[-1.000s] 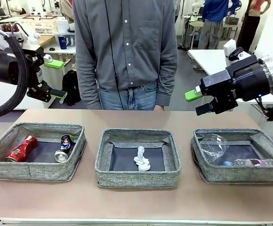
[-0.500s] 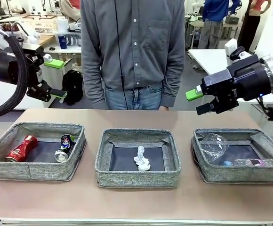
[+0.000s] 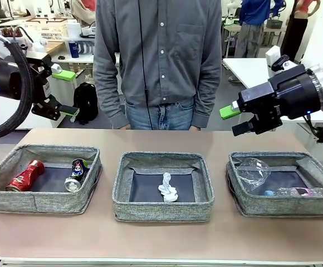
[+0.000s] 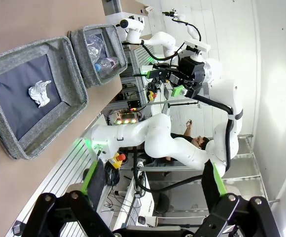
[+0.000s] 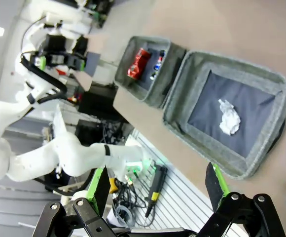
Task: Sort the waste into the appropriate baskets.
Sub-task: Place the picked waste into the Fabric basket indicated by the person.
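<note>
- Beige worktop (image 3: 161,236) runs across the room in front of me, with a person in a grey button shirt (image 3: 158,55) and jeans standing at its far edge, arms down.
- Three shallow grey woven-fabric baskets sit in a row on it, well apart from one another.
- Left basket (image 3: 39,197): a crushed red can (image 3: 25,176) lies on its side at the left end, and a dark printed can with silver ends (image 3: 76,174) lies near the right wall. The two cans are apart.
- Middle basket (image 3: 162,210): a white paper wad (image 3: 168,188) rests on the dark bottom, a little right of centre.
- Right basket (image 3: 284,206): crumpled clear plastic (image 3: 253,172) leans in the left part, and a clear blue-capped plastic bottle (image 3: 292,192) lies along the near wall.
- Left gripper (image 3: 68,92) hangs high above the worktop at the left, beyond the left basket; its jaws stand wide apart with nothing between them, as the left wrist view also shows.
- Right gripper (image 3: 235,120) hangs above the worktop behind the right basket, pointing toward the middle; its jaws are likewise spread and hold nothing.
- Neither gripper touches any basket or piece of waste.
</note>
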{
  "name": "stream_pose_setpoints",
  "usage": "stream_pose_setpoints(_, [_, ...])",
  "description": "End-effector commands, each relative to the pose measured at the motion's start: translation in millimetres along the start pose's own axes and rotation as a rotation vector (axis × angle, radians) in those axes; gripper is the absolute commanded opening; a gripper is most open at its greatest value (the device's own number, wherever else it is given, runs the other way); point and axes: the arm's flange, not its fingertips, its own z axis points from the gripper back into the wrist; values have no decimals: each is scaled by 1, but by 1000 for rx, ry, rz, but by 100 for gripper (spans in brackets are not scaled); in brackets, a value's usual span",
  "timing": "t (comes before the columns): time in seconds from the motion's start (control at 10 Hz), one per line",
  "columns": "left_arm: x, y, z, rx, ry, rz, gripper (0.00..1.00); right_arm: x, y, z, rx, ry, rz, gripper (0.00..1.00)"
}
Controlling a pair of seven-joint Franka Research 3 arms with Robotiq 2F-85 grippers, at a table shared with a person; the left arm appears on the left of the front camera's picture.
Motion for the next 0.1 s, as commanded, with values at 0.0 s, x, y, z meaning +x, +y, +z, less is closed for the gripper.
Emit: stream_pose_setpoints(0.0, [-1,-2,0,-9,2,-18,100,0,3,5,-8,9,-15,100])
